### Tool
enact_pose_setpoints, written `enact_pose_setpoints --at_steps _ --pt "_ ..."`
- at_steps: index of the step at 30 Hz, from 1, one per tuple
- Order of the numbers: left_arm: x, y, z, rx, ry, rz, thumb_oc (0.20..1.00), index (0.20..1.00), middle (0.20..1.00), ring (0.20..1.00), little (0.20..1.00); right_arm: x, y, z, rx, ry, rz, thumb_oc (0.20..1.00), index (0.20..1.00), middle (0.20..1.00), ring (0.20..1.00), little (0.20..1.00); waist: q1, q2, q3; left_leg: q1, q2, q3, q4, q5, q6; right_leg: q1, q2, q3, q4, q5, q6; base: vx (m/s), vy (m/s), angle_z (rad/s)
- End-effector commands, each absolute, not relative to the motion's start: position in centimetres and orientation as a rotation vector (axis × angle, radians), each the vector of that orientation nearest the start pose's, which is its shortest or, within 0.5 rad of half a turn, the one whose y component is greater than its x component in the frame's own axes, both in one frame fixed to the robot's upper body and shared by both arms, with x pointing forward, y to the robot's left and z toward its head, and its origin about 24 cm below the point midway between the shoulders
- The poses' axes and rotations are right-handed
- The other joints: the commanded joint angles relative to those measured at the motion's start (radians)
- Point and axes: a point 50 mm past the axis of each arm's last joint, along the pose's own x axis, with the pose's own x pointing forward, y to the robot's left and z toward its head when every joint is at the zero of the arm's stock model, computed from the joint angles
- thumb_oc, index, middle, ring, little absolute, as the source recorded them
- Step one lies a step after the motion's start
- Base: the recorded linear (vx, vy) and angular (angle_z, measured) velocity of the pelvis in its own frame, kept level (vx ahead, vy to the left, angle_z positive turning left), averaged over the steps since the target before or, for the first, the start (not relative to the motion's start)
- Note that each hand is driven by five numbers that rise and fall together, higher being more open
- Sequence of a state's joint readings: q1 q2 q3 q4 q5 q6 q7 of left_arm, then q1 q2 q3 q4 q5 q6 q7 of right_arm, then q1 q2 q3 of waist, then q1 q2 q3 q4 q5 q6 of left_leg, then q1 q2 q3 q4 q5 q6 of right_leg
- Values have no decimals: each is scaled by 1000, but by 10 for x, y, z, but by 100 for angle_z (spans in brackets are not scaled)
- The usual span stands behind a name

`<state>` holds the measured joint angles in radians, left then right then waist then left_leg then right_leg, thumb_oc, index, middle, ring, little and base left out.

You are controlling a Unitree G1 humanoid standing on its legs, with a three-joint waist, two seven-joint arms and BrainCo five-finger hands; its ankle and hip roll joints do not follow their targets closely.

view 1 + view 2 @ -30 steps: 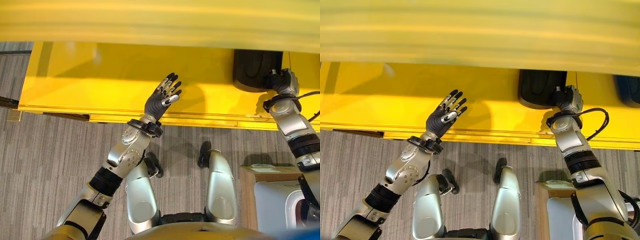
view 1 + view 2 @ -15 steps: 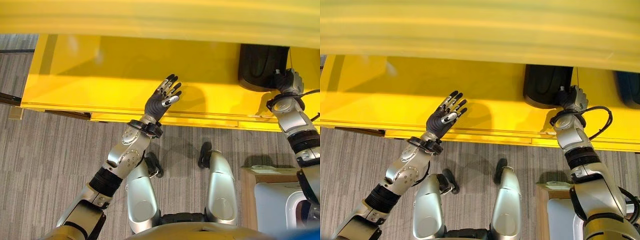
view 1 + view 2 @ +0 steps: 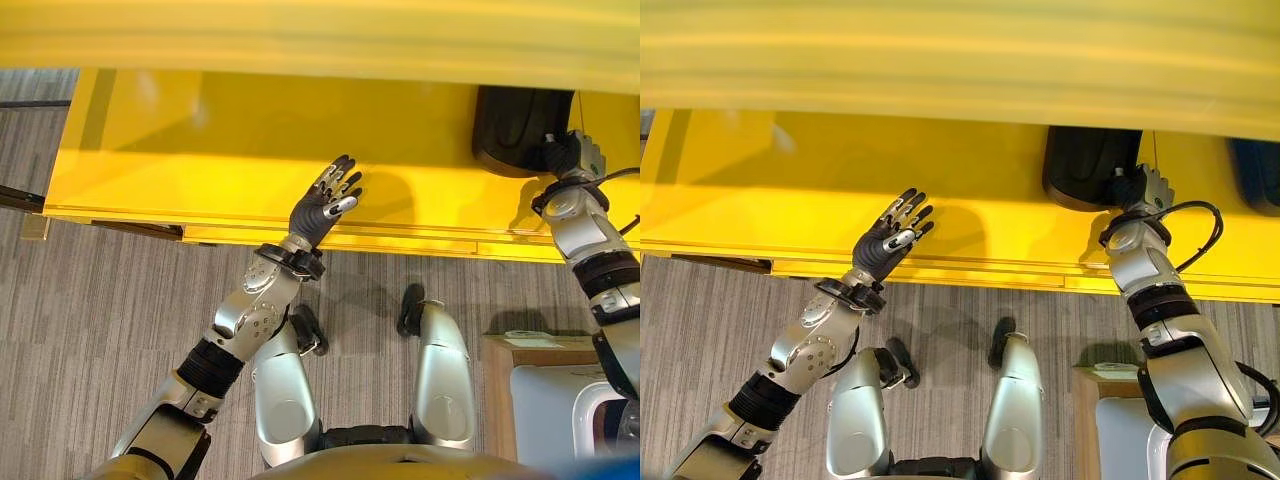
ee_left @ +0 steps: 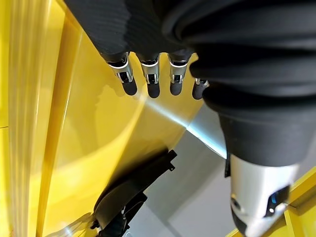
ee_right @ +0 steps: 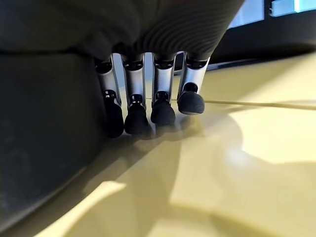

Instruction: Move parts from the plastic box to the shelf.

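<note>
You see a glossy yellow shelf [image 3: 200, 150] with a smooth, flat surface and a straight front edge; it reflects the light and carries soft shadows of the arms. A second yellow board [image 3: 320, 40] runs above it across the top of both eye views.

On the shelf, at its right part, lies the task's thing, a black part [image 3: 520, 130]. It has a matte, dark surface and a rounded, bulky shape with soft corners. In the right wrist view it shows as a large dark mass [image 5: 44, 138] right beside the fingers.

The right robot hand [image 3: 1145, 190] is at the near edge of this black part. Its fingers [image 5: 136, 113] are straight and side by side, with the dark tips down close to the yellow surface, and the hand is closed. If the fingers touch the part, you cannot tell for sure.

The left robot hand [image 3: 328, 198] hovers above the middle of the shelf, well apart from the black part. It is spread out, and it holds nothing.

At the lower right of the eye views stands a light grey plastic box [image 3: 560, 415] with smooth walls, beside a brown cardboard piece [image 3: 530, 345]. What is inside you cannot see. The floor [image 3: 100, 320] is a grey carpet with fine stripes.
</note>
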<state>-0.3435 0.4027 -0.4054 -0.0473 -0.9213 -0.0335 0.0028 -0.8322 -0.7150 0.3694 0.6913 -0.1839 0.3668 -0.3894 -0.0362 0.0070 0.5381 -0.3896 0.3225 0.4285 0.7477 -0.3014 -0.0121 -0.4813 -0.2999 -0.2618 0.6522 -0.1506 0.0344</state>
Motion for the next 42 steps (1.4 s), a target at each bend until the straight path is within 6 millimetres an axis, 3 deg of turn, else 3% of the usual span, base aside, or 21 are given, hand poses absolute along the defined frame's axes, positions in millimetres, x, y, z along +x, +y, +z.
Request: enact_pose_setpoints --at_steps 1,34,35,36,42 --pt "278 94 138 -509 -206 -606 1000 1000 1000 1000 1000 375 -290 196 -1173 16 -602 200 200 200 200 200 32 18 -18 34 -29 -36 -110 56 -24 40 -17 -42 162 -147 29 0 0 0" --pt "279 95 131 -510 -200 -632 1000 1000 1000 1000 1000 372 -303 203 -1446 -30 -651 200 200 200 200 200 44 24 -18 21 -34 -48 -106 51 -21 33 -29 -43 162 -143 37 0 0 0" --pt "279 96 131 -510 -201 -631 1000 1000 1000 1000 1000 371 -304 203 -1444 -15 -661 379 379 379 379 379 44 24 -18 21 -35 -49 -106 51 -21 33 -29 -43 161 -143 37 0 0 0" --pt "278 96 131 -510 -201 -632 1000 1000 1000 1000 1000 371 -305 201 -1415 -30 -664 1000 1000 1000 1000 1000 44 24 -18 22 -34 -49 -107 51 -21 33 -29 -42 161 -142 38 0 0 0" --pt "278 94 132 -537 -199 -632 1000 1000 1000 1000 1000 369 -296 205 -1190 -178 -766 1000 1000 1000 1000 1000 36 31 -18 24 -39 -49 -112 50 -20 33 -26 -35 158 -143 38 3 15 0"
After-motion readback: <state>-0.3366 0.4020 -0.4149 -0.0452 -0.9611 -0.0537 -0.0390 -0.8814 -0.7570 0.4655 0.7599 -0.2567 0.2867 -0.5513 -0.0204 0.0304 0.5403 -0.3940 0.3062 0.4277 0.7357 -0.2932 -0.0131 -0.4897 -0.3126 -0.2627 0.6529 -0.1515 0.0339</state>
